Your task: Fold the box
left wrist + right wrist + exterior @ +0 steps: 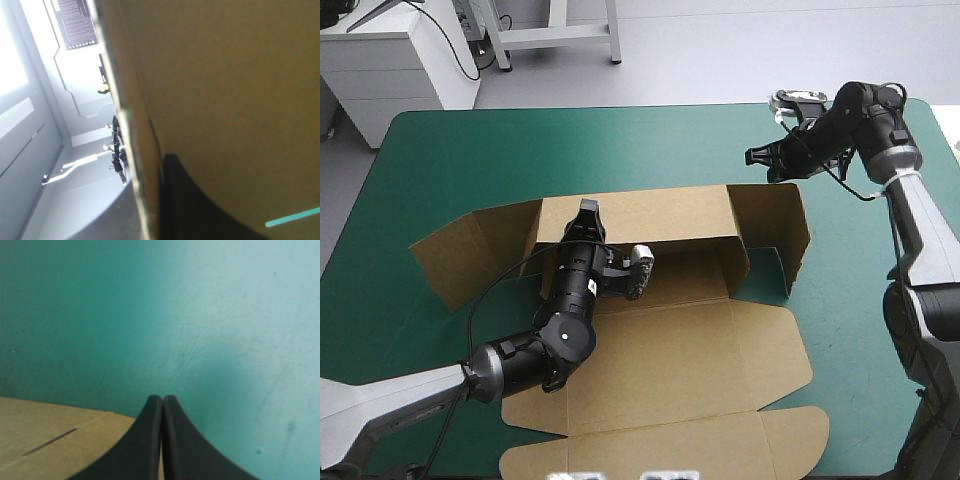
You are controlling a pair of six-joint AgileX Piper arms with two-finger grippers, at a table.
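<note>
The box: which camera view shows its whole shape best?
The high view: nearly the whole box shows there, its back wall raised and lid flat. The left wrist view shows mostly brown board close up; the right wrist view, one corner.

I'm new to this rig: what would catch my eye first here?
The brown box sits half-formed mid-table, back wall raised, lid flat toward the near edge. The left end effector pinches that wall near its left end; the right end effector hangs shut over the teal-green cover beyond the box's right wall.

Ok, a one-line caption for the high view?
Left gripper shut on the raised far wall of the box; right gripper shut and empty.
</note>
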